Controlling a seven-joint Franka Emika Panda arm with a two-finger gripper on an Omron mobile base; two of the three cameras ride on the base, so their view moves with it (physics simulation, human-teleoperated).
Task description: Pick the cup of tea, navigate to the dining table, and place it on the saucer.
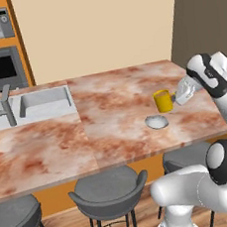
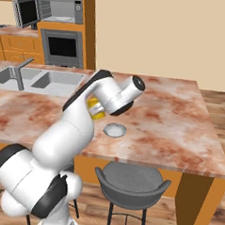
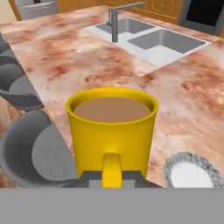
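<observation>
Reaches up and forward from the base, elbow bent high, wrist turned sideways, gripper point(image 1: 177, 97) closed (fingers pinched nearly together) on the cup of tea point(image 1: 162, 101) by its handle.

Yellow cup of tea point(image 3: 112, 131), upright, brown liquid inside, is held above marbled dining table point(image 1: 111, 120), near small white saucer point(image 1: 157, 122).

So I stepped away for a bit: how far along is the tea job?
Done: the cup of tea is picked up, the jaws shut on its handle, and the robot is already at the dining table. In hand: the cup hangs above the marbled top, beside the saucer rather than over it. Left: move it over the saucer, lower it and let go.
</observation>
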